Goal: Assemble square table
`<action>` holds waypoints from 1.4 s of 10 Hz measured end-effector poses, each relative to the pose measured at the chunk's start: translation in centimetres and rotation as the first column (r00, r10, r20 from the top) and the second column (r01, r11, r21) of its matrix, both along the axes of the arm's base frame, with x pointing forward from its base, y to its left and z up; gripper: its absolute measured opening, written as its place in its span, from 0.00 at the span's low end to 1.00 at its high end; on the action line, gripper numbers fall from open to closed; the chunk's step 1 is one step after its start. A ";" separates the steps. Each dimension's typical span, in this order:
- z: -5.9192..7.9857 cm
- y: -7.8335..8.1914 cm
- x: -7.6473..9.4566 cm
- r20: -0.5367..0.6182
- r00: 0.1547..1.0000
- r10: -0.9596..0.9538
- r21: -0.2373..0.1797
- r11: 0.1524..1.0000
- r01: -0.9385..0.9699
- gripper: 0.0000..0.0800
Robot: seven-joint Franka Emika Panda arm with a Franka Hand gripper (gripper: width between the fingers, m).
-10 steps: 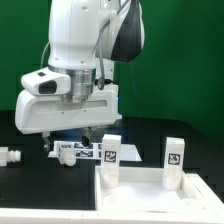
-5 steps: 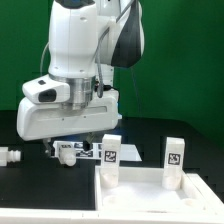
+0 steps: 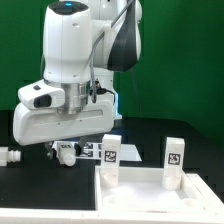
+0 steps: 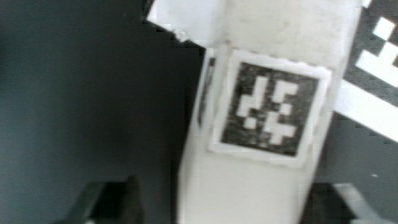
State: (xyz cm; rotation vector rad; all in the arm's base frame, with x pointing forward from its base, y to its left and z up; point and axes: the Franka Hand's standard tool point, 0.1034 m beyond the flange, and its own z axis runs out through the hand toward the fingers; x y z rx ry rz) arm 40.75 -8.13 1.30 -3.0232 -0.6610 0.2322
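Two views checked, exterior first.

Exterior view: my gripper (image 3: 66,148) is down at the table (image 3: 30,182), just off the end of the marker board (image 3: 90,152) that is toward the exterior view's left. The fingers show below the hand's body with a leg between them, but this view does not settle the grip. The tabletop (image 3: 150,198) lies in the foreground toward the exterior view's right, rim up. Two tagged posts (image 3: 110,150) stand at its far corners; I cannot tell whether they are seated legs or part of the panel. A small white part (image 3: 8,157) lies well apart at the exterior view's left edge.

Wrist view: a leg (image 4: 249,190) lies lengthwise between my fingers (image 4: 111,200), its tag (image 4: 267,105) facing the camera. One finger shows a dark gap to the leg; the other is at or against its side. The fingers bracket the leg, but I cannot tell whether they are clamped on it or merely straddling it.

Risks: the leg sits off-centre between the fingers. I judge that the nearer finger would meet it first and shove or roll it on the table, giving a skewed hold. A skewed leg would meet its socket crooked. A low carry from this spot could also strike the nearer post.

Containers: none proper. The tabletop's raised rim makes a shallow tray, and apart from the two posts nothing shows inside it.
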 end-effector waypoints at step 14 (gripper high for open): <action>2.0 1.4 1.9 0.098 0.251 0.963 0.111 0.240 -0.964 0.36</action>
